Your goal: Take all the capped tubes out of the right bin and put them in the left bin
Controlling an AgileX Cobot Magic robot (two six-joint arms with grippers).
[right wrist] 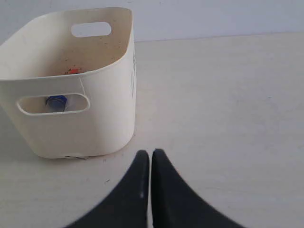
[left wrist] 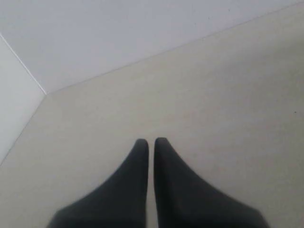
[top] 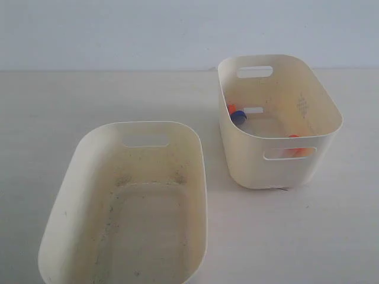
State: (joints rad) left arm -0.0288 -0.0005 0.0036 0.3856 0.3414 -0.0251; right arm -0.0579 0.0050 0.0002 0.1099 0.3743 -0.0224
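Note:
The right bin (top: 308,127) stands at the back right with a dotted diamond mark on its inner wall. Inside it I see a blue cap (top: 238,116) beside an orange-red cap (top: 230,109), and another orange-red cap (top: 302,151) behind the near slot handle. The rest of the tubes is hidden by the walls. The left bin (top: 195,195), grime-speckled, lies at the front left with nothing in it. The right wrist view shows the right bin (right wrist: 111,109), a blue cap (right wrist: 56,101) through its slot, and my right gripper (right wrist: 150,153) shut beside it. My left gripper (left wrist: 151,141) is shut over bare table. Neither gripper shows in the exterior view.
A pale wall (top: 118,29) runs behind the light table (top: 308,236). In the left wrist view the table's far edge meets the wall (left wrist: 118,33).

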